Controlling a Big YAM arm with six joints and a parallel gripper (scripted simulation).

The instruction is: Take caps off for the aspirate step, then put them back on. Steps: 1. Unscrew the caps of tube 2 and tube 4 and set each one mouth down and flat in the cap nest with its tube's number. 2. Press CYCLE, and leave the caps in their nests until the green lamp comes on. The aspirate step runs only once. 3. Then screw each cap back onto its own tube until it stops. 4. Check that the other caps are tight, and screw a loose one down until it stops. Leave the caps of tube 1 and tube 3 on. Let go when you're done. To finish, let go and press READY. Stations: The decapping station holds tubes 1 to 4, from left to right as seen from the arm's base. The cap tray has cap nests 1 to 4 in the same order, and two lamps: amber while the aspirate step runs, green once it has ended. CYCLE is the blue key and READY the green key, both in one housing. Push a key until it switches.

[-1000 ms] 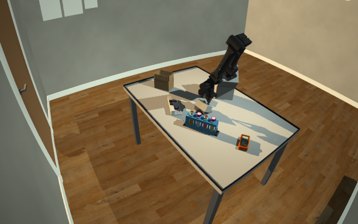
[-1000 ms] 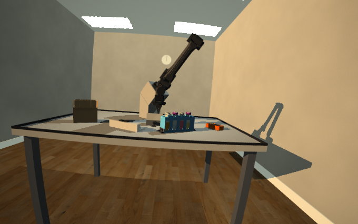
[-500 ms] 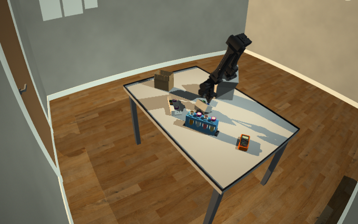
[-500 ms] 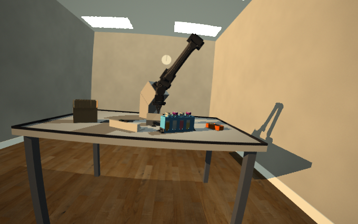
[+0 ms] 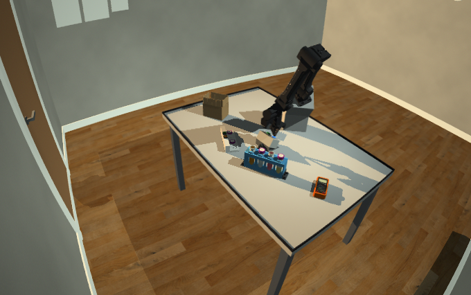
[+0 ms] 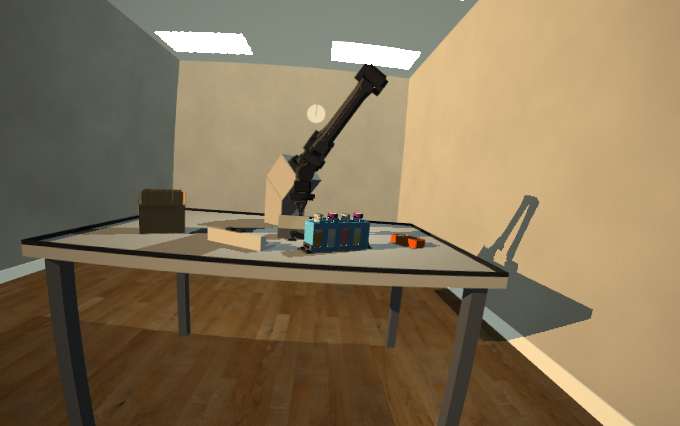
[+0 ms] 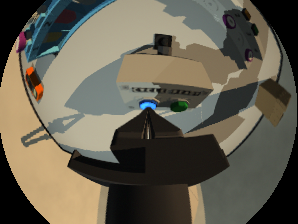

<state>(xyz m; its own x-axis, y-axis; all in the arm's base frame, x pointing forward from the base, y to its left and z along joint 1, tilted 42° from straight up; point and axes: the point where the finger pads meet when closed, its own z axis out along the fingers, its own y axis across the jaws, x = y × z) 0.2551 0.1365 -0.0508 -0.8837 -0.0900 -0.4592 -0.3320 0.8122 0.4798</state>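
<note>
Pincer (image 5: 274, 133) (image 6: 300, 213) (image 7: 148, 110) is together, nothing in it, tip at the blue key (image 5: 273, 137) (image 7: 147, 105) on the housing (image 5: 267, 140) (image 6: 292, 221) (image 7: 165, 72). Probably a stiff, springy little thing, so no grabbing: just push the middle straight in.

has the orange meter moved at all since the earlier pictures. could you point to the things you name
No. In the top view the orange meter (image 5: 321, 188) (image 6: 408, 240) (image 7: 34, 85) lies at the same spot beside the table's edge (image 5: 342, 216).
</note>
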